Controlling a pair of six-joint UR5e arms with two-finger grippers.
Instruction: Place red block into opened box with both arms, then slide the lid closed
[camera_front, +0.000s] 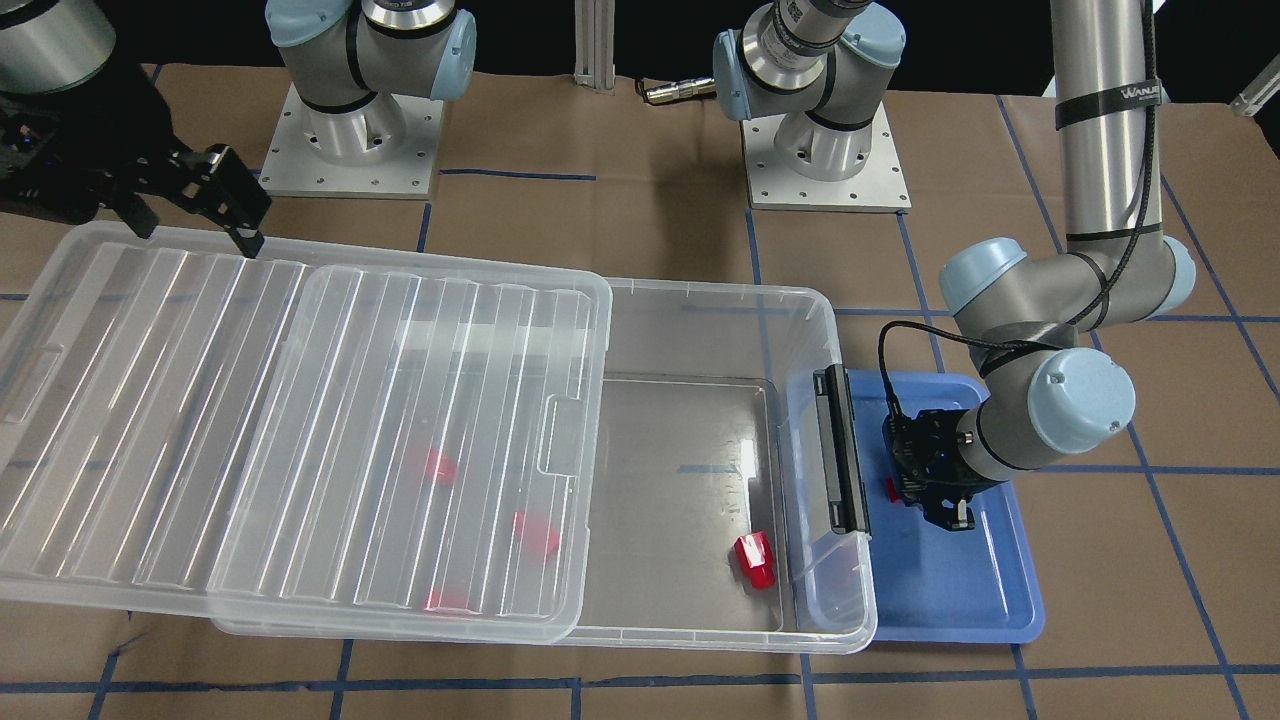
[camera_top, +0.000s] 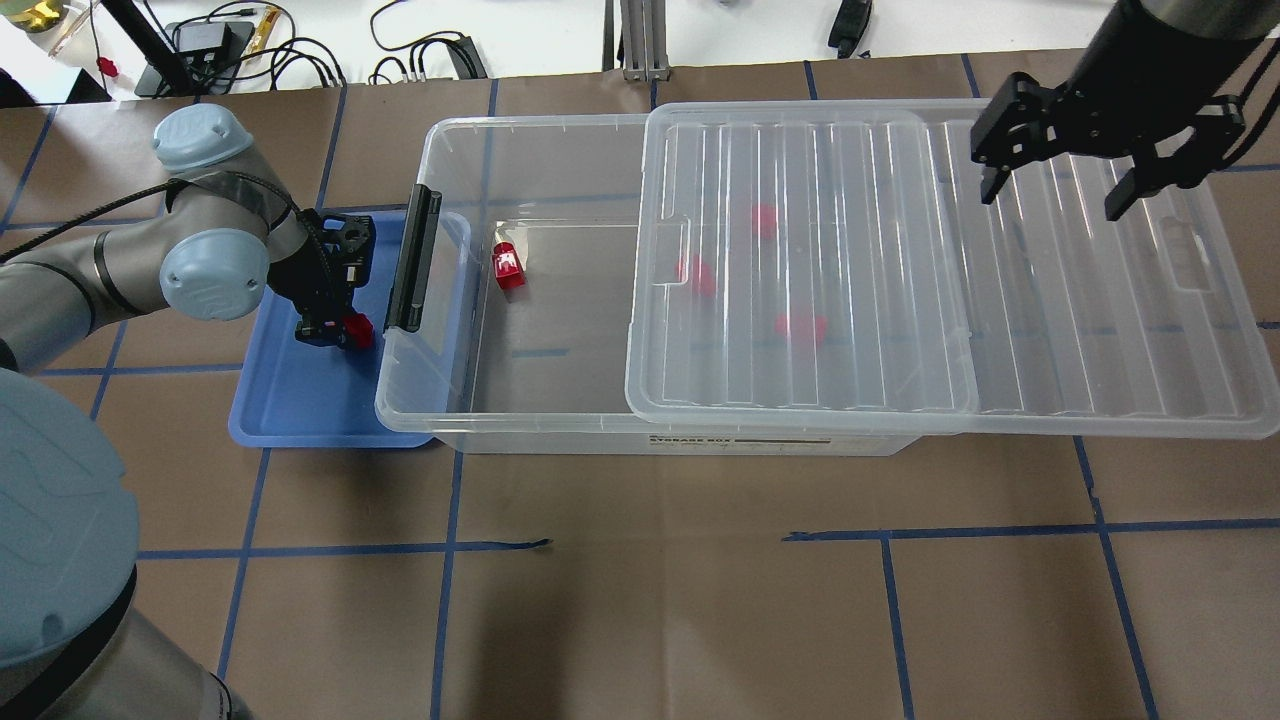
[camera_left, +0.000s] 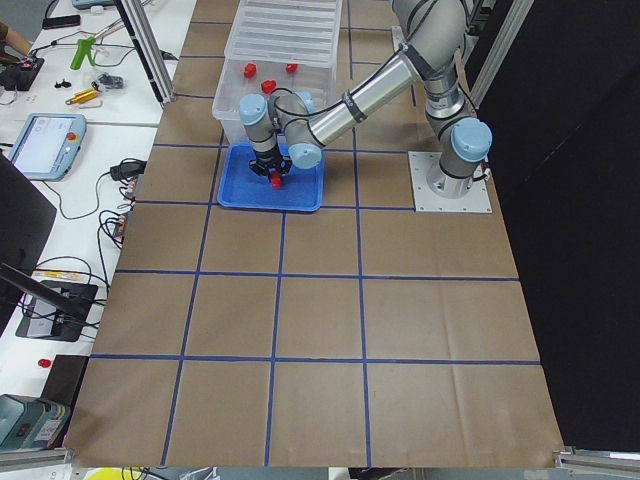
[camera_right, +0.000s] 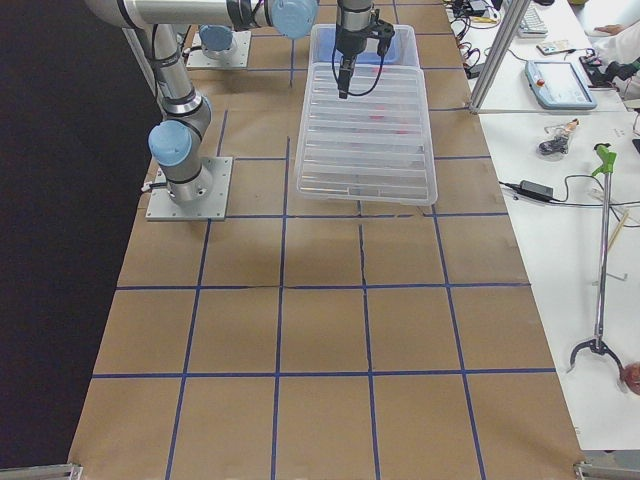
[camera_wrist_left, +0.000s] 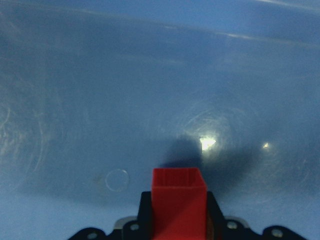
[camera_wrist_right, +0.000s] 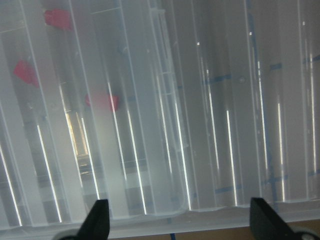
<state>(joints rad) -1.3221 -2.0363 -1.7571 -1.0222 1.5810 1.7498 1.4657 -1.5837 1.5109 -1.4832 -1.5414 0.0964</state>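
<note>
My left gripper (camera_top: 338, 328) hangs low over the blue tray (camera_top: 300, 400), shut on a red block (camera_top: 356, 330); the left wrist view shows this block (camera_wrist_left: 179, 200) between the jaws, just above the tray floor. The clear box (camera_top: 520, 125) lies beside the tray, its black latch bar (camera_top: 410, 260) facing it. The ribbed lid (camera_top: 1050, 300) is slid partway off toward my right and covers the box's right half. One more red block (camera_top: 508, 268) lies in the uncovered part, and three blurred ones (camera_top: 695, 275) show under the lid. My right gripper (camera_top: 1055, 190) is open above the lid's far end, holding nothing.
The two arm bases (camera_front: 350, 150) stand on plates behind the box. Brown paper with blue tape lines (camera_top: 640, 540) covers the table in front of the box. Cables and tools (camera_top: 250, 40) lie beyond the far table edge.
</note>
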